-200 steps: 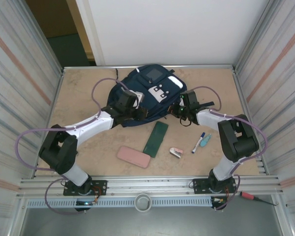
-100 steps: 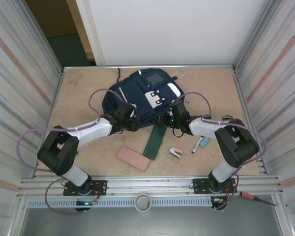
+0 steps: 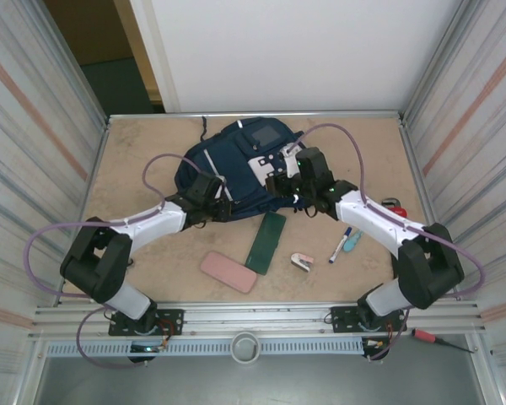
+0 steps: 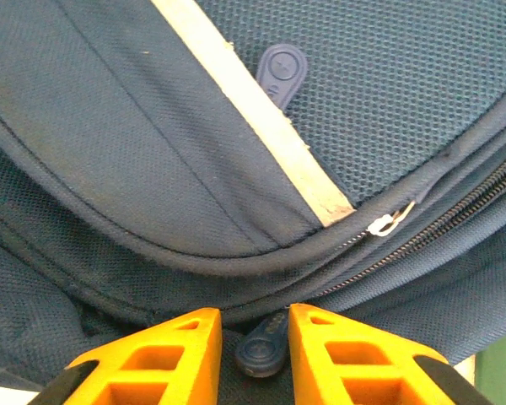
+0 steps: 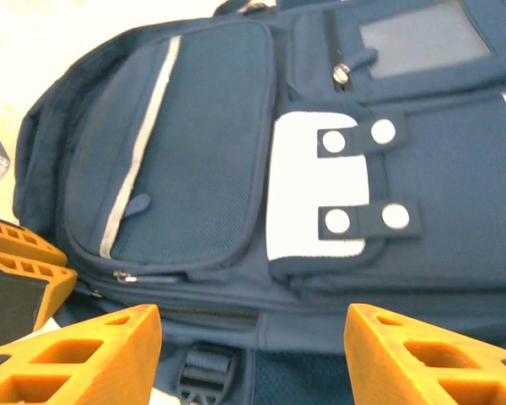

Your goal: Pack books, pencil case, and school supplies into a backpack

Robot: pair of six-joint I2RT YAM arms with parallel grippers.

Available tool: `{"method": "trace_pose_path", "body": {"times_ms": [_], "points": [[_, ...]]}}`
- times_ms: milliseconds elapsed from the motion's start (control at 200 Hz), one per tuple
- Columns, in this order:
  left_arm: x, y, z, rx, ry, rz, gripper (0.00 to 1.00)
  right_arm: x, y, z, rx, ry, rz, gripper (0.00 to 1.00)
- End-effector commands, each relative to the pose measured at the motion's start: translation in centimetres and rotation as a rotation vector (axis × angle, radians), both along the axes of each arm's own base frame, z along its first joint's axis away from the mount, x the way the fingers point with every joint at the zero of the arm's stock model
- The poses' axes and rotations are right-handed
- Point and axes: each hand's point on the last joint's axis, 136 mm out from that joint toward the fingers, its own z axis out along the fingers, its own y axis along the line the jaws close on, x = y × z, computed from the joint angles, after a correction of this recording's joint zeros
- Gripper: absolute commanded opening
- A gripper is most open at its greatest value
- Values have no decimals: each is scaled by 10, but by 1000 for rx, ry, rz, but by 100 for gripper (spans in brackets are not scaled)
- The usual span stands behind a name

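The backpack (image 3: 240,152) lay flat on the tan table (image 3: 135,160), front face up. It was navy fabric with a mesh pocket crossed by 1 pale stripe (image 5: 142,143). A white patch (image 5: 304,186) sat under 2 dark tabs with 4 white snaps, and a grey window pocket (image 5: 426,38) lay at its top end.

At the left of the backpack's bottom edge, the left gripper (image 4: 255,337) held its orange fingers (image 4: 164,354) at a narrow gap, pinching a dark zipper pull (image 4: 261,353). A 2nd pull (image 4: 280,69) lay on the mesh. Over the same bottom edge, the right gripper (image 5: 249,325) stood spread wide with nothing in it.

Just off that edge lay a dark green box (image 3: 266,240). Beyond it were a pink pencil case (image 3: 228,270), a pink-and-white item (image 3: 302,262), a marker (image 3: 340,245) and a teal item (image 3: 352,241).

From above, both arms covered the backpack's bottom edge. The main zipper (image 4: 455,221) ran under a fabric fold, and we could not tell whether it was open.
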Motion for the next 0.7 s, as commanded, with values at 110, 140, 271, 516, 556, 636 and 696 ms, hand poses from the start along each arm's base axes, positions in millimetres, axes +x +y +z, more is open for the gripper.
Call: {"method": "trace_pose_path", "body": {"times_ms": [110, 140, 271, 516, 556, 636, 696], "points": [[-7, -4, -19, -61, 79, -11, 20, 10, 35, -17, -120, -22, 253, 64], [-6, -4, -20, -63, 81, -8, 19, 12, 39, -23, -147, -22, 277, 65], [-4, -3, -21, -88, 86, -7, 8, 16, 53, -45, -230, -29, 369, 71], [-5, 3, -17, -105, 70, 4, 0, 5, 77, -92, -440, -61, 542, 76], [-5, 4, -19, -106, 72, 7, 0, 6, 80, -96, -448, -62, 553, 76], [-7, 7, -21, -106, 78, 10, 0, 10, 85, -103, -481, -75, 571, 76], [-8, 8, -23, -104, 81, 9, 0, 10, 89, -108, -520, -87, 595, 75]]}}
